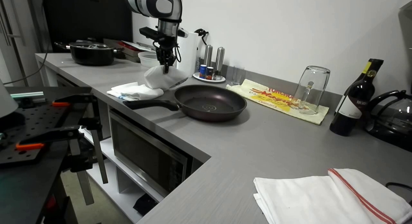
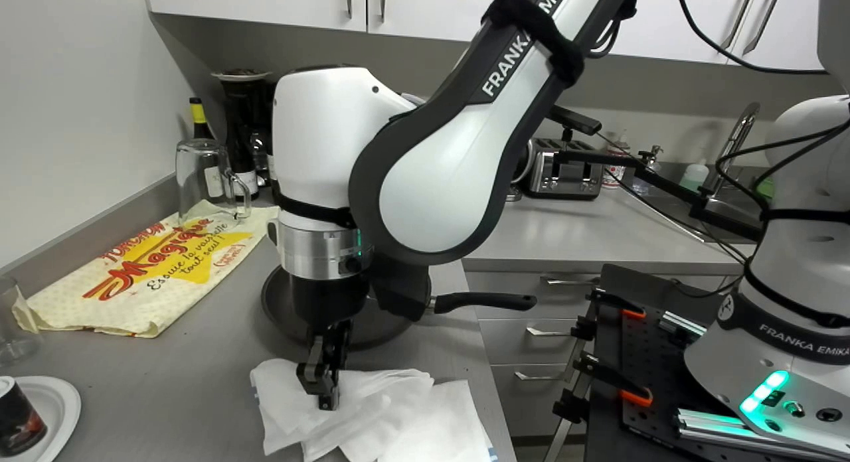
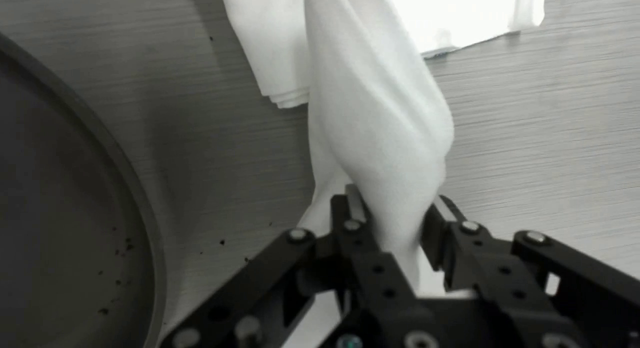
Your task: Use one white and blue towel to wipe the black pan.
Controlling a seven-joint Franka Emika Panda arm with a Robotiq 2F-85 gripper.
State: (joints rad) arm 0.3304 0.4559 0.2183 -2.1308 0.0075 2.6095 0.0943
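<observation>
Grasp ending: your gripper (image 3: 395, 225) is releasing the white towel (image 3: 375, 118), wrist-view centre; wiping the pan (image 3: 60, 188), lower left, is apparently over.

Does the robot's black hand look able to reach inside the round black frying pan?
Probably yes: the hand, releasing a white cloth towel, hangs beside the pan, and nothing visible covers its open top.

A grey counter (image 1: 283, 146) is carrying a black pan (image 1: 210, 103), with a white and blue towel (image 1: 136, 91) lying near the handle (image 1: 149, 104). A yellow cloth (image 1: 256, 92), wine bottle (image 1: 352, 103) and red-striped towel (image 1: 309, 198) are also resting there.
</observation>
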